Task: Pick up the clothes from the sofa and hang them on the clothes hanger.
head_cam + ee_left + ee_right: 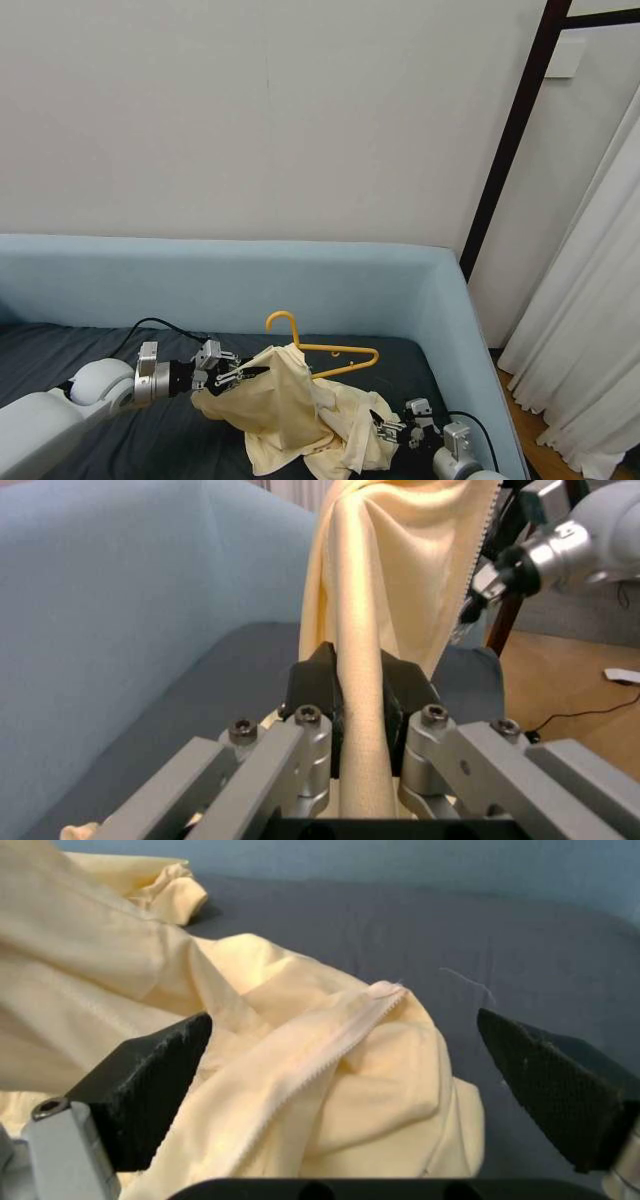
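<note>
Garment: pale yellow cloth (pixel 290 415), heaped on the sofa (pixel 330 280) seat, one end lifted.
Hanger: orange (pixel 335 350), partly inside the cloth, nearer the sofa back.
Left gripper (pixel 243 374): clamped on a bunched fold.
Right gripper (pixel 384 428): jaws wide apart over the cloth's hem, at the sofa's right end.
Room: white wall (pixel 260 110) behind the sofa; curtain (pixel 590 340) past its right arm.

A black post (pixel 505 150) rises at a slant. Left of the post spreads a plain white wall (pixel 250 110). Right of the post hangs a white curtain (pixel 590 340). Wooden floor (pixel 570 667) lies around the post's foot.
</note>
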{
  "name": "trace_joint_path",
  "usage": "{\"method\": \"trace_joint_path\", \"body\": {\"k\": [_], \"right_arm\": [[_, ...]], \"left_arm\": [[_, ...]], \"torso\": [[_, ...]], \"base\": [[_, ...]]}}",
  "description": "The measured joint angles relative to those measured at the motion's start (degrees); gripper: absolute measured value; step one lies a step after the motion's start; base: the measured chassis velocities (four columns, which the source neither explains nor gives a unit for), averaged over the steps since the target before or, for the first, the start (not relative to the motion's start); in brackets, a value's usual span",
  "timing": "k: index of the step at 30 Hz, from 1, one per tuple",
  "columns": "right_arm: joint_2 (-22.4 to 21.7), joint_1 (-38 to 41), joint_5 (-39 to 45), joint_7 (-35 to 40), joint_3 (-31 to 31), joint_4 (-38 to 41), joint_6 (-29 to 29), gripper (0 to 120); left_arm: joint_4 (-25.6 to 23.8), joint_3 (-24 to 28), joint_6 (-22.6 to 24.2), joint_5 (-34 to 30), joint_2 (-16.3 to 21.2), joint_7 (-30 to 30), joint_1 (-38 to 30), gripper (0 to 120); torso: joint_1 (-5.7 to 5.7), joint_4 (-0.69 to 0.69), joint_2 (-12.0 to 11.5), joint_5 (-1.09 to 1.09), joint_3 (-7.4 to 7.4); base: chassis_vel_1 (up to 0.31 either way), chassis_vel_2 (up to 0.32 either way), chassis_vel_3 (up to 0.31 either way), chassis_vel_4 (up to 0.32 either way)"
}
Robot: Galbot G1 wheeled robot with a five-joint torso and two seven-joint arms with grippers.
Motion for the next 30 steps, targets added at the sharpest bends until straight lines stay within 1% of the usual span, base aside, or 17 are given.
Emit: {"method": "trace_joint_path", "body": {"k": [3,8,14,15,18,19,21,25,26,27,28,29,30], "right_arm": [[1.86,2.52,1.40,-1.28,-0.74,-3.93,0.28,100],[2.28,4.86,2.43,-1.71,-2.76,-6.46,0.11,100],[3.82,7.36,2.48,-1.77,-4.80,-9.25,-0.18,99],[4.23,7.87,2.47,-1.76,-5.06,-10.08,-0.24,93],[4.93,8.93,2.56,-1.67,-5.37,-11.64,-0.48,87],[5.04,9.15,2.59,-1.63,-5.54,-12.04,-0.56,82],[5.08,9.24,2.60,-1.63,-5.65,-12.19,-0.58,80],[5.14,9.51,2.57,-1.59,-6.15,-12.71,-0.61,65],[5.14,9.51,2.57,-1.59,-6.15,-12.71,-0.61,65],[5.27,9.65,2.51,-1.58,-6.41,-13.01,-0.65,56],[5.35,9.71,2.52,-1.58,-6.44,-13.10,-0.70,52],[5.47,9.88,2.52,-1.55,-6.58,-13.30,-0.72,46],[5.47,9.88,2.52,-1.55,-6.58,-13.30,-0.72,46]], "left_arm": [[-0.14,0.21,0.13,-0.21,0.21,0.03,0.21,7],[0.00,0.41,0.41,-0.55,0.29,0.00,0.05,7],[0.19,0.45,0.54,-0.72,0.67,0.01,0.12,7],[0.23,0.47,0.54,-0.73,0.76,0.05,0.20,7],[0.35,0.45,0.54,-0.72,0.77,0.13,0.33,7],[0.41,0.43,0.54,-0.72,0.70,0.15,0.34,7],[0.43,0.43,0.54,-0.72,0.66,0.16,0.34,7],[0.57,0.42,0.55,-0.69,0.46,0.24,0.34,7],[0.57,0.42,0.55,-0.69,0.46,0.24,0.34,7],[0.65,0.42,0.55,-0.66,0.39,0.27,0.33,7],[0.66,0.44,0.55,-0.65,0.40,0.27,0.31,7],[0.65,0.57,0.55,-0.62,0.44,0.29,0.26,7],[0.65,0.57,0.55,-0.62,0.44,0.29,0.26,7]], "torso": [[0.01,0.02,0.00,0.01,0.00],[0.00,0.01,0.00,-0.01,0.00],[0.01,0.01,0.00,0.00,0.00],[0.01,0.01,0.00,0.00,0.00],[0.01,0.01,0.00,0.00,0.00],[0.01,0.01,0.00,0.00,0.00],[0.00,0.01,0.00,0.00,0.00],[0.01,0.00,0.00,0.00,0.00],[0.01,0.00,0.00,0.00,0.00],[0.01,0.00,0.00,0.00,0.00],[0.01,0.00,0.00,0.00,0.00],[0.00,0.01,0.00,0.00,0.00],[0.00,0.01,0.00,0.00,0.00]], "base": [[0.000,0.000,0.000,0.000],[0.000,0.000,0.000,0.000],[0.000,0.000,0.000,0.000],[0.000,0.000,0.000,0.000],[0.000,0.000,0.000,0.000],[0.000,0.000,0.000,0.000],[0.000,0.000,0.000,0.000],[0.000,0.000,0.000,0.000],[0.000,0.000,0.000,0.000],[0.000,0.000,0.000,0.000],[0.000,0.000,0.000,0.000],[0.000,0.000,0.000,0.000],[0.000,0.000,0.000,0.000]]}}
